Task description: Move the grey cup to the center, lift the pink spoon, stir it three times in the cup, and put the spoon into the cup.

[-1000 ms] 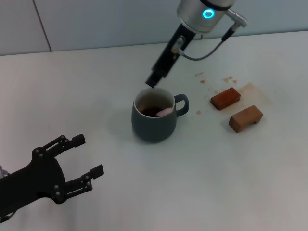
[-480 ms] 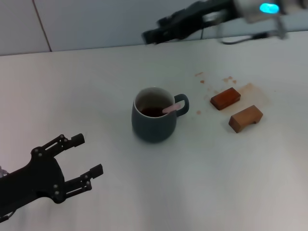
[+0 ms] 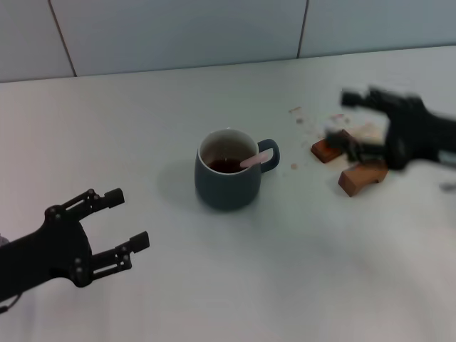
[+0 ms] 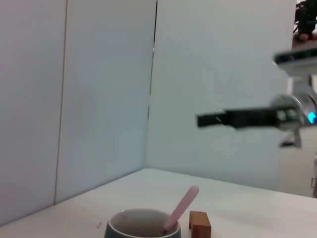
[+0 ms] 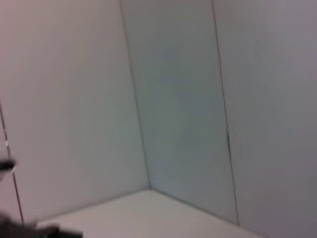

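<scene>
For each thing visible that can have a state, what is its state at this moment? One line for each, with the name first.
Dark blue-grey ceramic mug: upright, holds dark liquid and the spoon.
Slim spoon with pale pink handle: in the mug, leaning on the rim, held by no gripper.
Two brown wooden blocks: lying on the white table, partly hidden by the right gripper.
Left gripper: open, empty, near the front left.
Right gripper: blurred, above the blocks.

Left hand [image 3: 107, 231]: matte black, skeletal linkage frame, two slim fingers with blocky tips, small pale screws at joints. Right hand [image 3: 356, 125]: black, blurred; silver wrist housing with cyan light [image 4: 311, 117].
</scene>
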You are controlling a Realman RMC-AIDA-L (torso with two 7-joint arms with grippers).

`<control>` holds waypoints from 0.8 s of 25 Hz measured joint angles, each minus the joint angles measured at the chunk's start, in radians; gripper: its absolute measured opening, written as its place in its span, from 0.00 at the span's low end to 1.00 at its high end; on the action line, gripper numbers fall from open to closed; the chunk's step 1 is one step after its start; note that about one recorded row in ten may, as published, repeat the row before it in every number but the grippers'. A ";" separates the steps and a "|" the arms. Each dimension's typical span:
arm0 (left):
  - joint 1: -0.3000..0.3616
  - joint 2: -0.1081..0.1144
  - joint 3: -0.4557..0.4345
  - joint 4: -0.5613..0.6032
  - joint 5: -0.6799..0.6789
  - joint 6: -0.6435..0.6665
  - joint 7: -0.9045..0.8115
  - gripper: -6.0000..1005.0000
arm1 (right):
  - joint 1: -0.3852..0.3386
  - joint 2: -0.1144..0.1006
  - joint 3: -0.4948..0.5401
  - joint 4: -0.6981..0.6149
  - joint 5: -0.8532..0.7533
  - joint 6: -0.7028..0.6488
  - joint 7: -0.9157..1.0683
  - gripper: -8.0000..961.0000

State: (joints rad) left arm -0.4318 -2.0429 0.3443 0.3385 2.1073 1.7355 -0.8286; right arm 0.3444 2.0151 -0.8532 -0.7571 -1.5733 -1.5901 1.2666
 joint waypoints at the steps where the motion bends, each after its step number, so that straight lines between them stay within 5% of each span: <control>1: -0.006 0.004 0.008 0.007 0.000 -0.001 -0.017 0.83 | -0.009 -0.015 0.011 0.051 -0.004 -0.018 -0.058 0.85; 7: -0.049 0.033 0.072 0.071 0.001 0.000 -0.164 0.83 | -0.033 -0.093 0.031 0.232 -0.039 -0.057 -0.242 0.85; 20: -0.086 0.066 0.128 0.162 0.002 0.005 -0.310 0.83 | -0.037 -0.104 0.090 0.227 -0.162 -0.059 -0.273 0.85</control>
